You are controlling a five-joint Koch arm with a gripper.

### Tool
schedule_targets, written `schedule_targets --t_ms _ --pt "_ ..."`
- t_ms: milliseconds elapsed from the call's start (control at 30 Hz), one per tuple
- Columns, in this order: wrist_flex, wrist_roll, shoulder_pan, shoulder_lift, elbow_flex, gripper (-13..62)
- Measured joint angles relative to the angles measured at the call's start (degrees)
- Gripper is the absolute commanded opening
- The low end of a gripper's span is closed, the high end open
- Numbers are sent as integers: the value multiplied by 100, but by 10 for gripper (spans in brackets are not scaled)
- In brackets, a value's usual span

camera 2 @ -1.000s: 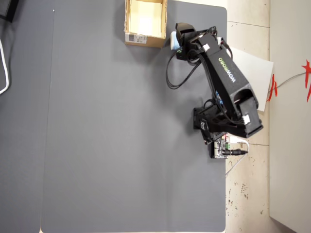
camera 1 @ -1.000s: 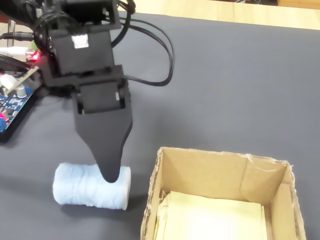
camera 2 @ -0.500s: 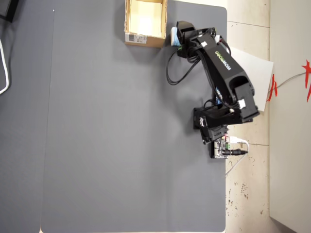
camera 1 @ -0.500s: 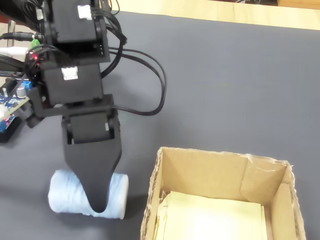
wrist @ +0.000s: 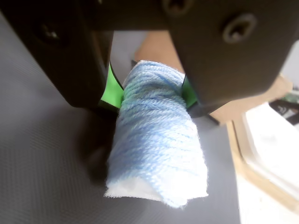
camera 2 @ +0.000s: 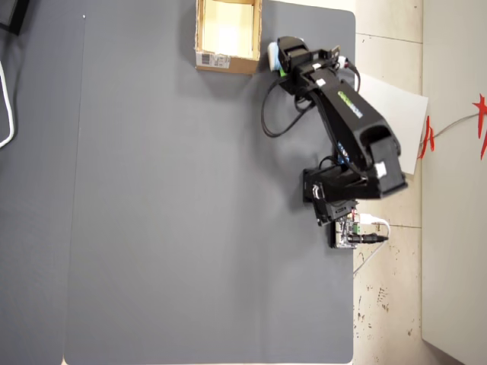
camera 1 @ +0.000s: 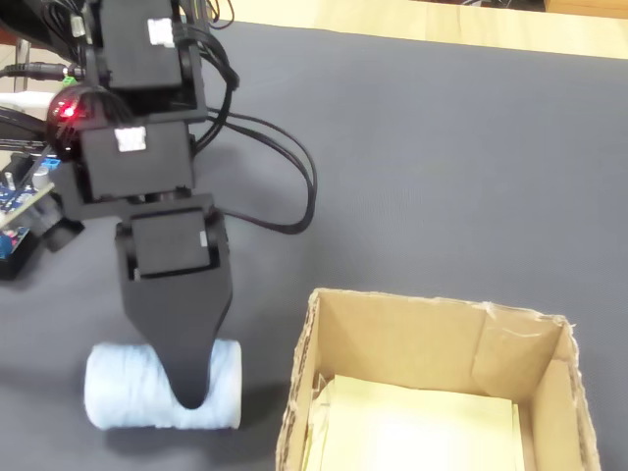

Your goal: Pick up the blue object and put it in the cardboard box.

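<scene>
Gray counter (camera 1: 471,147) | cardboard box (camera 1: 432,334) sits open at lower right in the fixed view | blue object (camera 1: 128,397) lies on the counter just left of it | fingers (wrist: 150,95) squeeze the blue object

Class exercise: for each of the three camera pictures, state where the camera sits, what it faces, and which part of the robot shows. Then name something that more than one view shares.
Wrist view: rides on the gripper, facing down at the blue object; both jaws show.
Fixed view: high above the table, angled down at the blue object and the cardboard box; the gripper and cables show.
Overhead view: above, looking straight down at the grey mat; the whole arm shows.
Shared: all three show the blue object.
</scene>
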Motion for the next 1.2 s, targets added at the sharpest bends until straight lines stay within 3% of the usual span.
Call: schedule_targets --t_ms 367,1033,1200 --pt "-940 158 -299 1037 439 138" --pt "-1898 290 -1775 1081 -606 142" --pt "-1327 229 -2013 879 -800 198"
